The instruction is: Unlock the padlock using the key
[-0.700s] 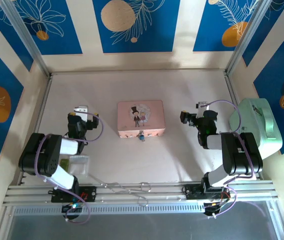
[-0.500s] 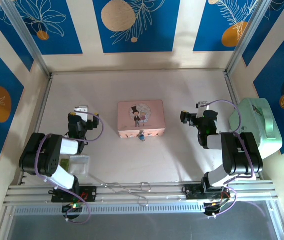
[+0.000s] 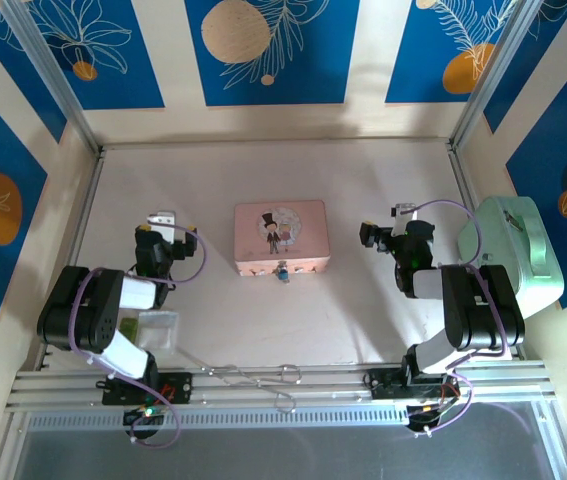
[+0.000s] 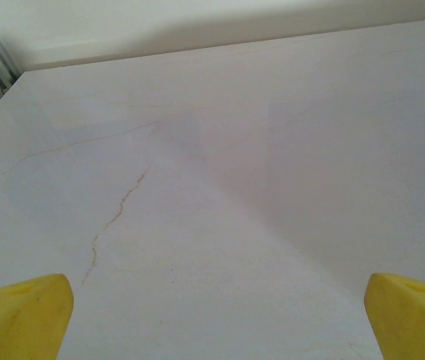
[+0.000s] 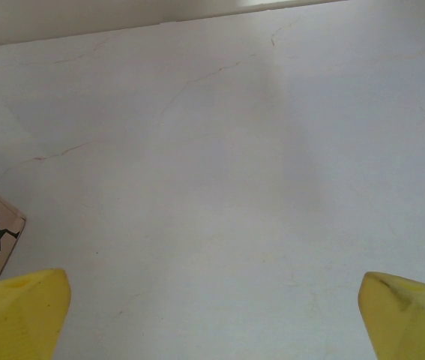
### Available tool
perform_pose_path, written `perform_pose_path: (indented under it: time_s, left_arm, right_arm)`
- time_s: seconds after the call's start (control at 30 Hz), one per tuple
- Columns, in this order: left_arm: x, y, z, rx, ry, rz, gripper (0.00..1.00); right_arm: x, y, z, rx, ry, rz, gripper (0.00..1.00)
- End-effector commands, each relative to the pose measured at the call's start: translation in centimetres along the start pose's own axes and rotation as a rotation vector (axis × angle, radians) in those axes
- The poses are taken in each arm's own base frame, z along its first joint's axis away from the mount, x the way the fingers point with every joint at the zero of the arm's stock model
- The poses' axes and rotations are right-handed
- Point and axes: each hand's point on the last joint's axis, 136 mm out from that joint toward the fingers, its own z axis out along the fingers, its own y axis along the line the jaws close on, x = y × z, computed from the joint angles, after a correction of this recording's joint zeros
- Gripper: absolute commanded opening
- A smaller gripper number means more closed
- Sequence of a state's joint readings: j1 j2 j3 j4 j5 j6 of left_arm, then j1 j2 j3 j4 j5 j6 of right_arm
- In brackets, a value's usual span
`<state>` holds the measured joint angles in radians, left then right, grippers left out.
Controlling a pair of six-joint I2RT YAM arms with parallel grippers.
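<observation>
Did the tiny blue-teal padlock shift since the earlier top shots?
No. The tiny blue-teal padlock sits at the same spot by the near edge of the pink illustrated tin box, equally far from the aluminium rail.

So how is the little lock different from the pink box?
The padlock is tiny; the pink box is far bigger. The padlock is blue-teal; the box is pink with a cartoon picture on top. Both sit together, padlock at the box's near side.

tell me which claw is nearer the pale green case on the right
Right. The right claw sits just to the left of the pale green case. The left claw is much farther off, on the other side of the pink box.
</observation>
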<state>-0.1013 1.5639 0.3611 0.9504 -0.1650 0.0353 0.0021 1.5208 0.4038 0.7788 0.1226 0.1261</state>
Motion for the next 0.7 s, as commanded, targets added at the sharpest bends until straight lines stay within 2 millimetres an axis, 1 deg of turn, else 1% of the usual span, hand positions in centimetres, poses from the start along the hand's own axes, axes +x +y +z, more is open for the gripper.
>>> perform_pose_path:
  time_s: [0.0,0.3,0.37,0.4,0.43,0.47,0.5,0.53,0.57,0.6,0.63,0.67]
  left_arm:
    - [-0.5,-0.1,0.1,0.001,-0.016,0.012,0.99]
    - [-0.4,0.0,0.1,-0.001,-0.015,0.012,0.99]
    - [-0.6,0.4,0.0,-0.024,-0.022,0.011,0.99]
    - [-1.0,1.0,-0.1,-0.058,-0.008,-0.001,0.99]
    - [-1.7,1.6,-0.1,-0.09,0.042,-0.009,0.99]
    - [-2.8,2.2,0.0,-0.119,0.095,-0.012,0.99]
    - [-4.8,3.2,0.0,-0.173,0.119,-0.009,0.99]
    - [-7.0,4.8,-0.4,-0.256,0.115,-0.034,0.99]
    - [-8.8,5.9,-1.2,-0.311,0.101,-0.088,0.99]
    - [-10.8,6.3,-2.0,-0.322,0.093,-0.146,1.0]
    - [-12.5,6.2,-2.9,-0.305,0.093,-0.2,0.97]
    - [-13.5,5.6,-3.5,-0.263,0.104,-0.259,0.95]
  right_arm:
    - [-1.2,0.4,0.1,-0.018,-0.039,-0.025,0.99]
    - [-1.2,0.4,0.1,-0.019,-0.04,-0.026,0.99]
    - [-2.2,-0.4,0.0,0.057,-0.045,-0.018,0.99]
    - [-3.4,-0.8,-0.4,0.134,-0.023,-0.019,0.99]
    - [-4.9,-0.9,-1.3,0.197,0.025,0.001,0.99]
    - [-6.4,-0.8,-2.4,0.223,0.058,0.042,0.99]
    - [-8.0,-0.4,-3.9,0.231,0.095,0.102,0.99]
    - [-9.3,0.2,-5.5,0.222,0.114,0.165,0.99]
    - [-10.0,0.6,-6.4,0.208,0.1,0.219,0.99]
    - [-10.0,0.6,-7.2,0.213,0.083,0.296,0.99]
    - [-9.0,-0.4,-7.9,0.275,0.074,0.426,0.99]
    - [-7.4,-1.4,-8.6,0.324,0.092,0.565,0.99]
